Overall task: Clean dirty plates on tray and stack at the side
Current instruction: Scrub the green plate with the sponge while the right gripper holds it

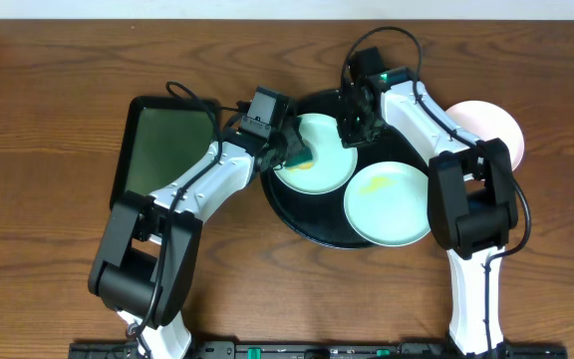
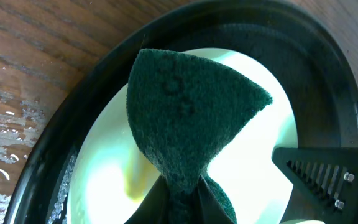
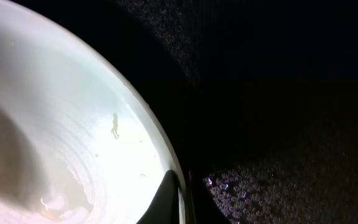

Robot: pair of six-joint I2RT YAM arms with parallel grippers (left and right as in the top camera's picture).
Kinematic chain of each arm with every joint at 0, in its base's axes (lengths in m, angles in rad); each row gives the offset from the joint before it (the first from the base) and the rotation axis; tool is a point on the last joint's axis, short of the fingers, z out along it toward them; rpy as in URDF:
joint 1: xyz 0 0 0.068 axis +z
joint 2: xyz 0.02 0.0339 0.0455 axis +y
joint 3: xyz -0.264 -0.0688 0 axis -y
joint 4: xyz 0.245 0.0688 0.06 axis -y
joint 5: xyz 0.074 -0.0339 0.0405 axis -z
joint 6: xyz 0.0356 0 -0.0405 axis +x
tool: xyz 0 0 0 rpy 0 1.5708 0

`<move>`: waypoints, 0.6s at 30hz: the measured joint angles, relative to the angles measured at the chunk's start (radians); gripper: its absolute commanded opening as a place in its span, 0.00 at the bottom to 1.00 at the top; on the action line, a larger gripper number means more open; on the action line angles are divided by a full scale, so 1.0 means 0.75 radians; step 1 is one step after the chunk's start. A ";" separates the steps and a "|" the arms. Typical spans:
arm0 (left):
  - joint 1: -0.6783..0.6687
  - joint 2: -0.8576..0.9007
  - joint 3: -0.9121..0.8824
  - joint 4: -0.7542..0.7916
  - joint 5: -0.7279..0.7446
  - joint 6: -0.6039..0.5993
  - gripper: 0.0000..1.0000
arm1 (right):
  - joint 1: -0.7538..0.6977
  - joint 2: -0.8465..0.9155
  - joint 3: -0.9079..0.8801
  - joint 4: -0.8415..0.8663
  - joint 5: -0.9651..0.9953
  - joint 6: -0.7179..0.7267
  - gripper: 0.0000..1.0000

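Three plates observed. One, the first plate (image 1: 319, 160), lies in the upper left part of the round black tray (image 1: 305, 217), with a yellowish smear on its near side. The second plate (image 1: 387, 204) lies in the tray's lower right part, just beside the first, with a yellow smear near its middle. The third plate (image 1: 488, 125), pinkish white, sits off the tray on the table (image 1: 58, 80) at the right, partly hidden by the right arm (image 1: 466, 189).

The left gripper (image 1: 294, 152) is down over the first plate. My left wrist view shows its fingers (image 2: 157, 204) clamped on a dark green scouring pad (image 2: 191, 118), which fans out over the plate's face. The right gripper (image 1: 356, 128) is at the first plate's far right rim. My right wrist view shows its fingers (image 3: 163, 199) pinched on that rim.

Water droplets (image 3: 241, 186) lie on the tray floor. A rectangular tray (image 1: 167, 150) with a green inside lies at the left, apart from the round tray.
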 measured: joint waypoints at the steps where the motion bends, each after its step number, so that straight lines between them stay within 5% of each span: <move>1: -0.003 0.000 0.000 0.005 -0.001 0.000 0.08 | 0.000 0.001 0.002 -0.001 -0.001 0.000 0.01; 18: -0.143 0.055 0.000 0.087 -0.160 -0.138 0.08 | 0.000 0.001 0.003 -0.002 -0.001 0.000 0.01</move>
